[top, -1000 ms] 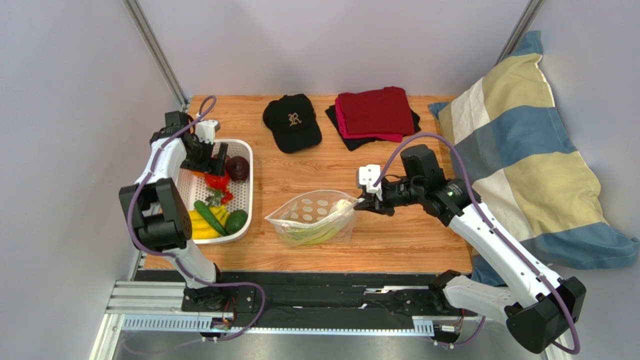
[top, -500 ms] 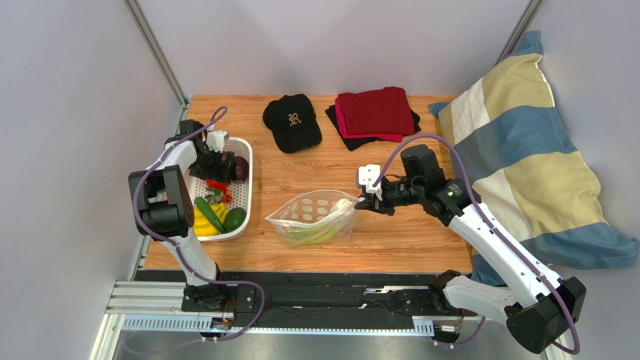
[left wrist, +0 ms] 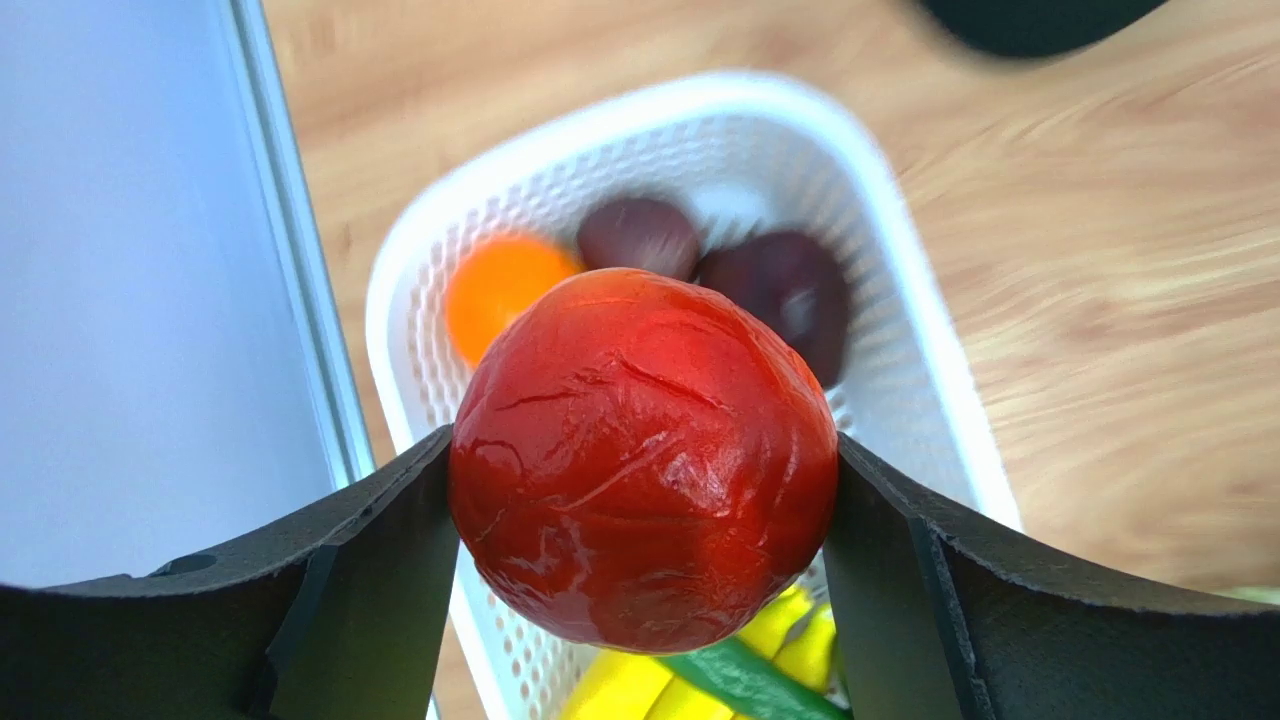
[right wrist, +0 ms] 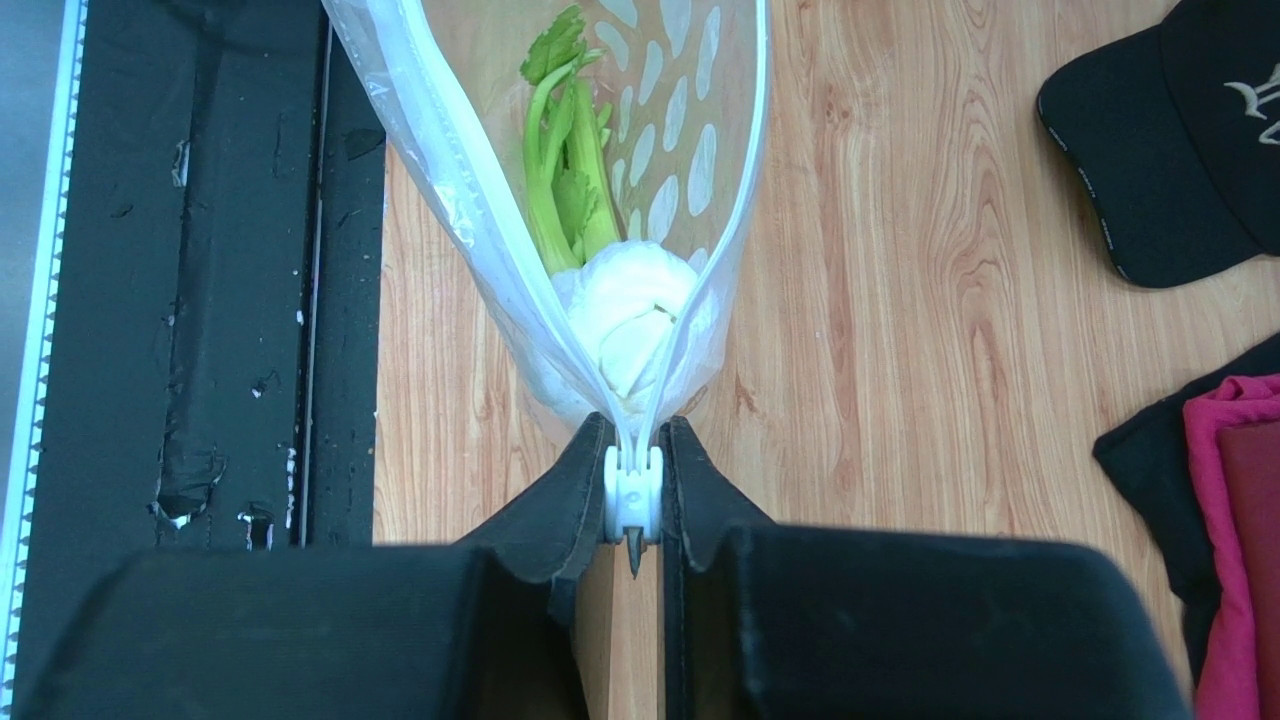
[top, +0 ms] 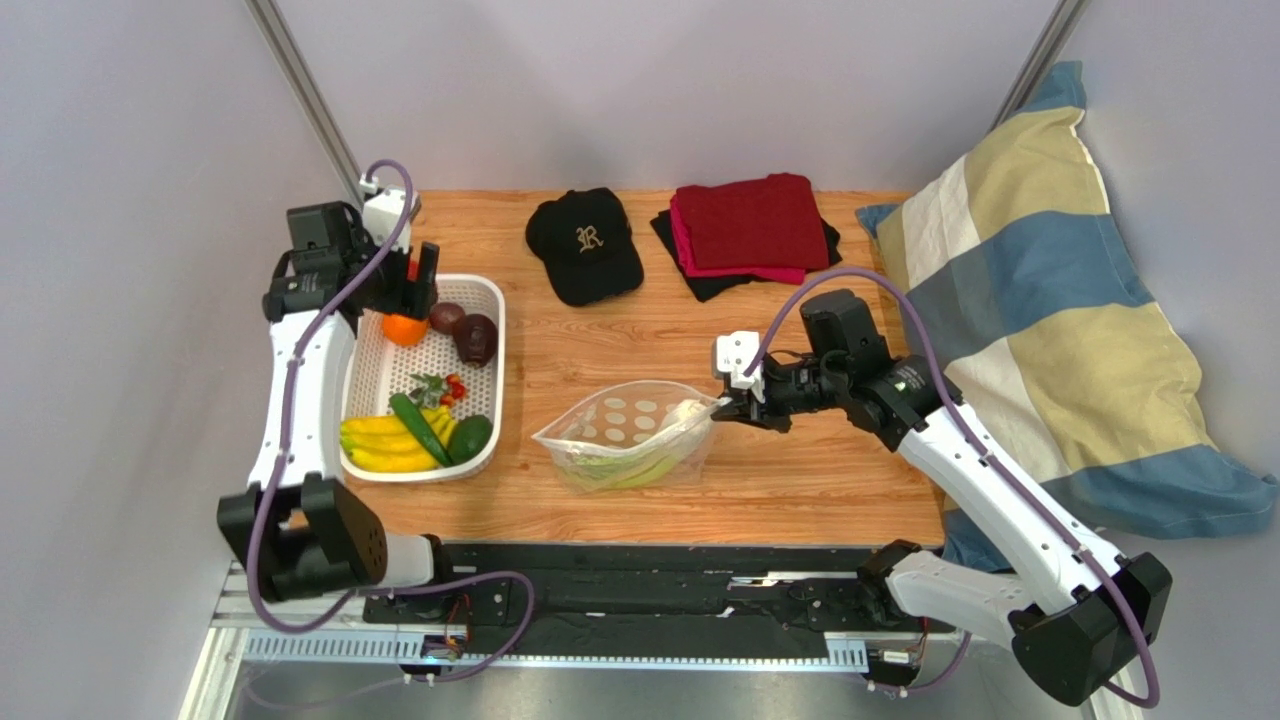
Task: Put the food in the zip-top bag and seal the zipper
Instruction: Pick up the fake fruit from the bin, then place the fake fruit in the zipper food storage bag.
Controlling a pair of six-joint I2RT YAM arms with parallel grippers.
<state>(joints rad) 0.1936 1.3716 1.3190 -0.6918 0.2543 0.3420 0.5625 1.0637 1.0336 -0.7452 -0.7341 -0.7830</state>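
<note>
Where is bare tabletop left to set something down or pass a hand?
Bare wood runs between the white basket and the zip-top bag, up to the black cap. More lies right of the bag, along the near edge. Crowded: the far edge with cap and folded cloths, and the basket, left hand above it.

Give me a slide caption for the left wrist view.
Left jaws grip a red round fruit above the white basket.
</note>
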